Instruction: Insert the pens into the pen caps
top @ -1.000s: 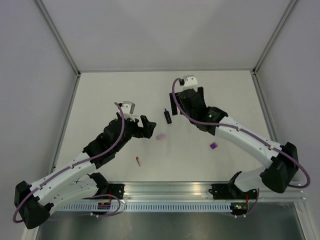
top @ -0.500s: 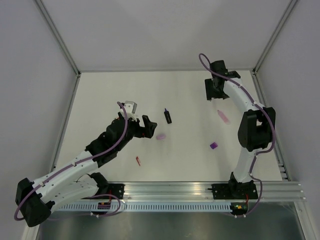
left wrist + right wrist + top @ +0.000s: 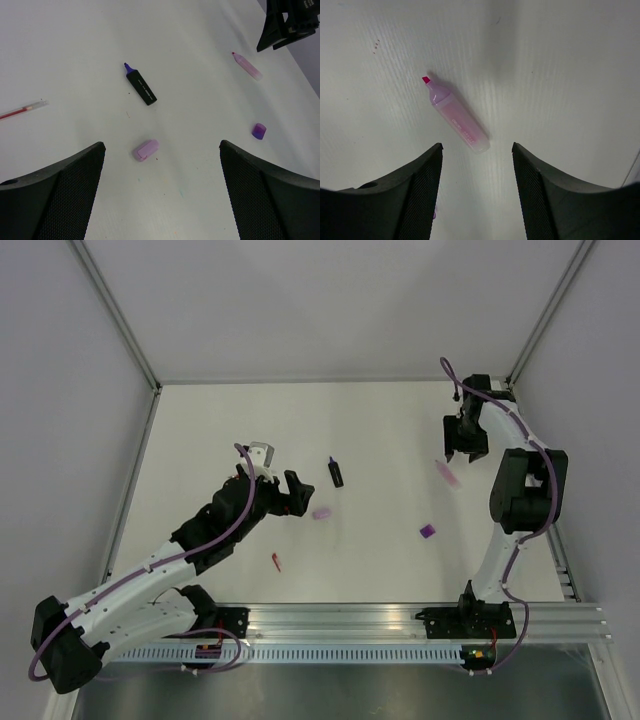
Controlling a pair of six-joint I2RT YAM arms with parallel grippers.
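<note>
Moved: right arm, swinging out from mid-table to the far right corner; left arm is keeping its place. Thin red pen is lying far left, red cap near the front edge. Left gripper is hanging spread and empty over lilac cap; black marker is lying just beyond. Purple cap is sitting apart, further right. Pink marker is lying under right gripper, fingers parted, holding nothing. Marker is likely light, rigid and slick; gripping mid-barrel is advisable, leaving the tip free.
</note>
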